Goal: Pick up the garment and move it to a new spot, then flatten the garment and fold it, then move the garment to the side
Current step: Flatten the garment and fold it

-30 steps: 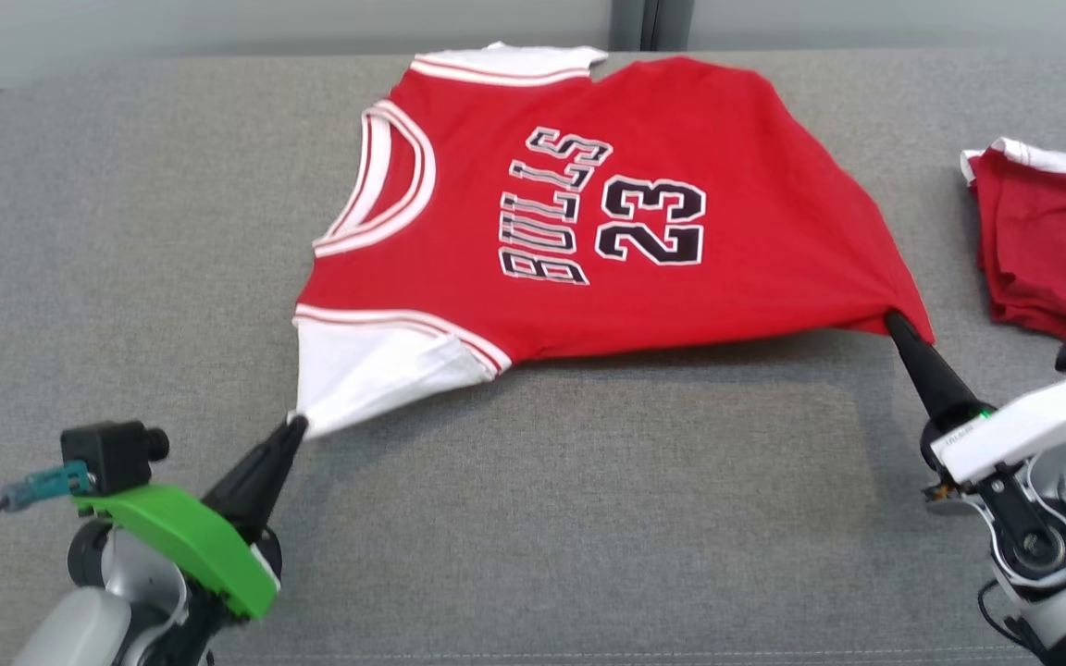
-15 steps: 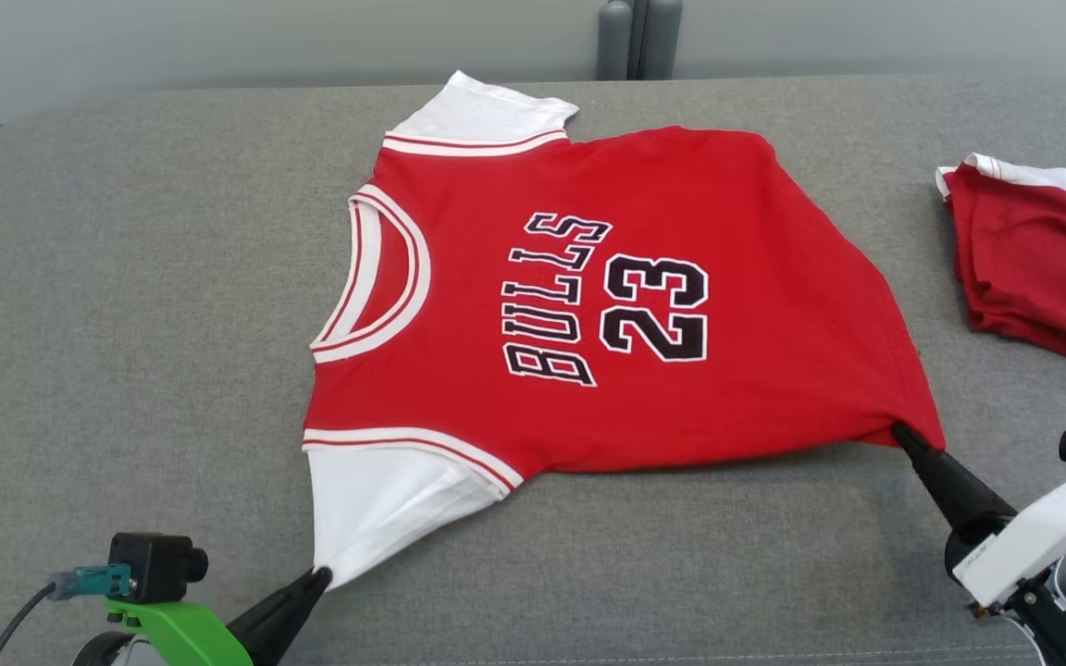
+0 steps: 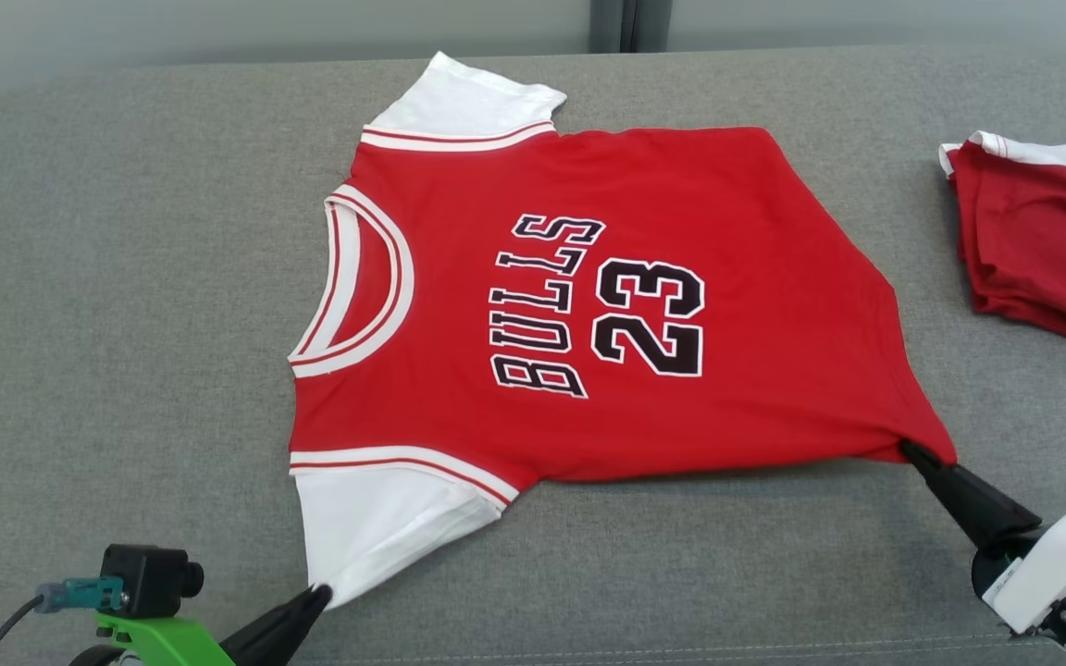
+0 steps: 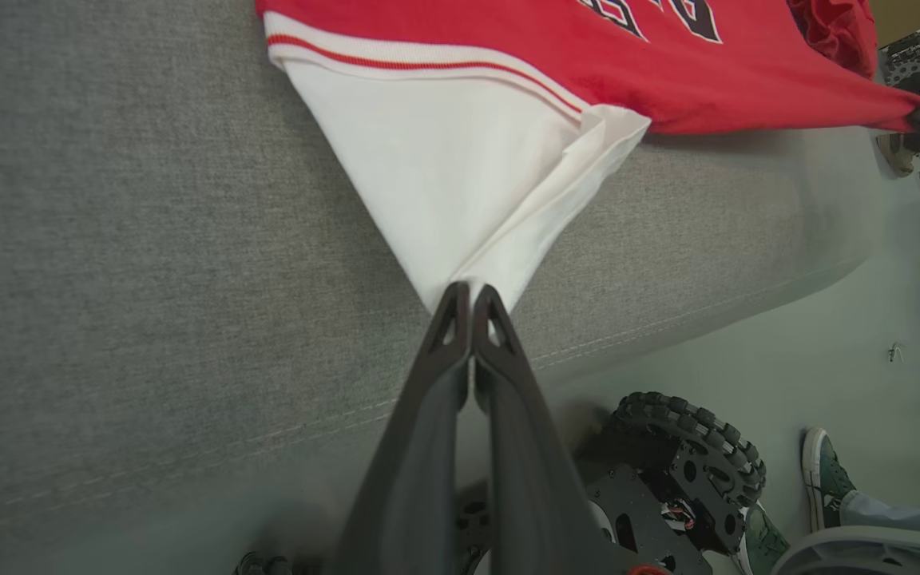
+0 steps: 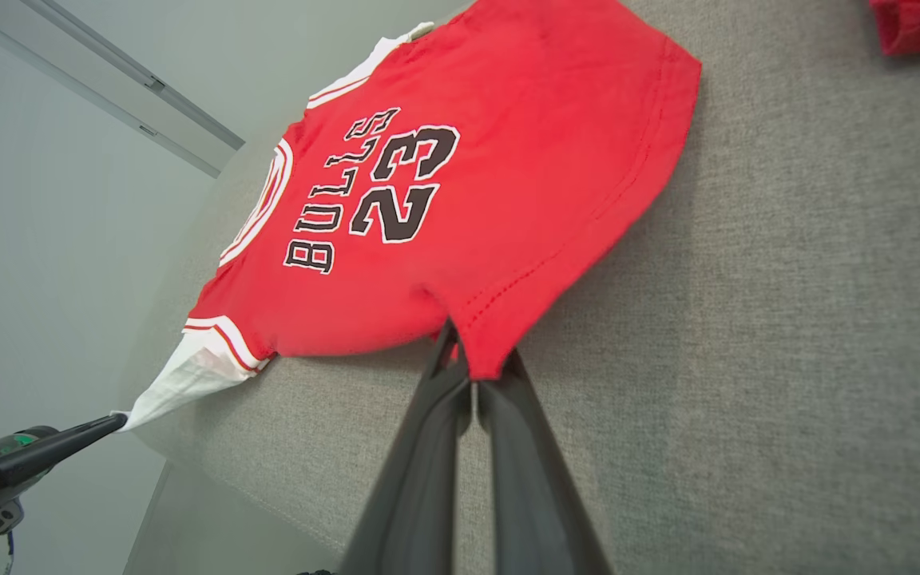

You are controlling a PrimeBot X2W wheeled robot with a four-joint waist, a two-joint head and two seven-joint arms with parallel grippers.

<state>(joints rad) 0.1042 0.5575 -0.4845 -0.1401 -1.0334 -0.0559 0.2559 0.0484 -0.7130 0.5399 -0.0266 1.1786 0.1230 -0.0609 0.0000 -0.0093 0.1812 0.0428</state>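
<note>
Lying flat mid-way across the grey cushion [image 3: 80,277], the red jersey [image 3: 727,305] is pinched near the cushion's front edge: left claw [image 3: 317,593] clamped on its white sleeve [image 3: 376,527], right claw [image 3: 909,450] clamped on its hem corner [image 3: 929,437].

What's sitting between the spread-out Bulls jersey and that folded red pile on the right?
Nothing; the head view shows a bare strip of grey cushion between the jersey and the folded red pile.
</note>
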